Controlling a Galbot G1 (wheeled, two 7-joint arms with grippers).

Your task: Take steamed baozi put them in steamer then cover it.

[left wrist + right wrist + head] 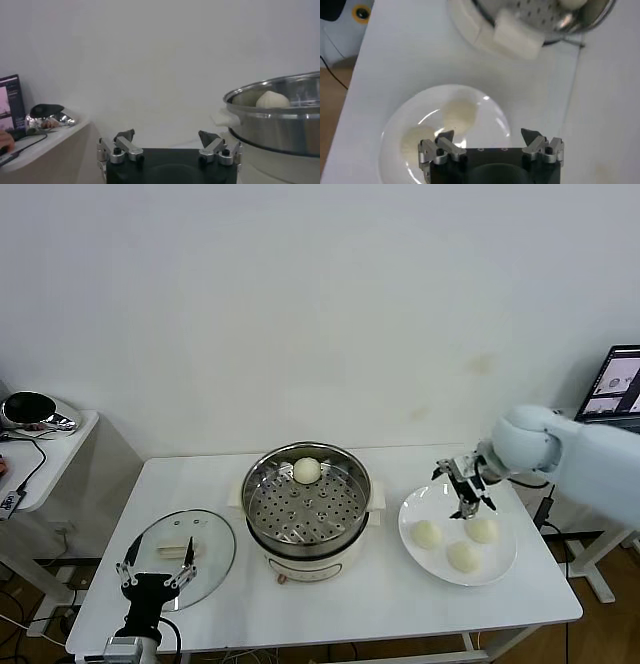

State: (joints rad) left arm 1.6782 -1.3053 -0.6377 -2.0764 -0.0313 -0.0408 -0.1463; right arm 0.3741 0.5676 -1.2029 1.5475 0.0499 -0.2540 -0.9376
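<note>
The steamer [305, 506] stands mid-table, its steel basket holding one baozi [307, 471] at the far side. Three more baozi [427, 533] [481, 529] [462, 556] lie on a white plate [505, 554] to the right. My right gripper [466, 490] hovers open and empty over the plate's far edge; the right wrist view shows two baozi [460, 114] [415, 142] below its open jaws [490, 136]. The cover [210, 544], a glass lid, lies flat at the left. My left gripper [155, 570] hovers open at the lid's near edge. In the left wrist view [170, 137] it holds nothing.
A low side table [70, 434] with a shiny metal object [35, 411] and cables stands at the far left. A laptop screen [617, 384] shows at the far right. The steamer's cream side handle [517, 37] points toward the plate.
</note>
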